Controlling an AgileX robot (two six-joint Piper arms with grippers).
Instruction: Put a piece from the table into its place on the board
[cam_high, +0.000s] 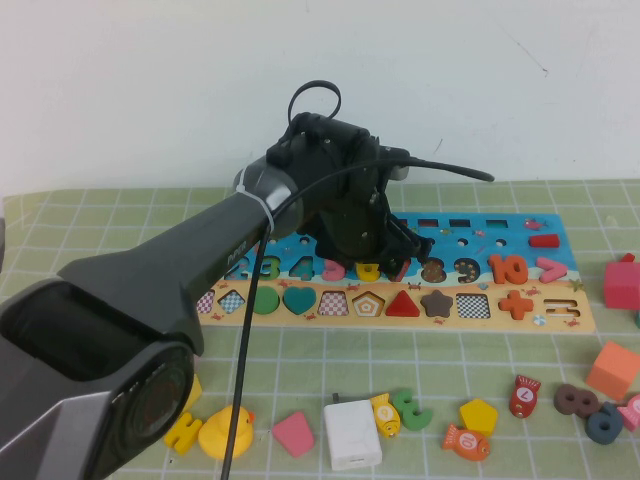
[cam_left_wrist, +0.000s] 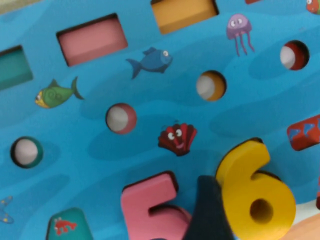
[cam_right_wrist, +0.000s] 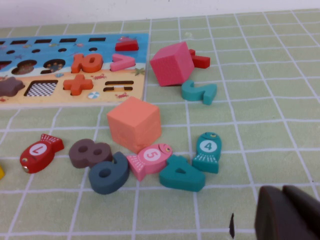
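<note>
My left gripper (cam_high: 388, 250) hangs over the board (cam_high: 565, 322), above its row of numerals. The yellow numeral 6 (cam_left_wrist: 255, 192) lies at its recess beside the pink 5 (cam_left_wrist: 150, 205). It sits slightly askew, and a dark sliver of the recess shows at its edge. A dark part of the left gripper (cam_left_wrist: 207, 212) shows beside the 6 in the wrist view. In the high view the 6 (cam_high: 367, 271) shows just under the gripper. My right gripper (cam_right_wrist: 287, 215) is shut and empty, well above the green mat (cam_right_wrist: 240, 100) to the right of the board.
On the mat in front of the board lie a yellow duck (cam_high: 225, 432), a white block (cam_high: 351, 433), a green numeral (cam_high: 412, 408), a yellow pentagon (cam_high: 478, 415) and fish pieces. An orange cube (cam_right_wrist: 134, 123), a pink cube (cam_right_wrist: 172, 63) and several numerals lie near the right gripper.
</note>
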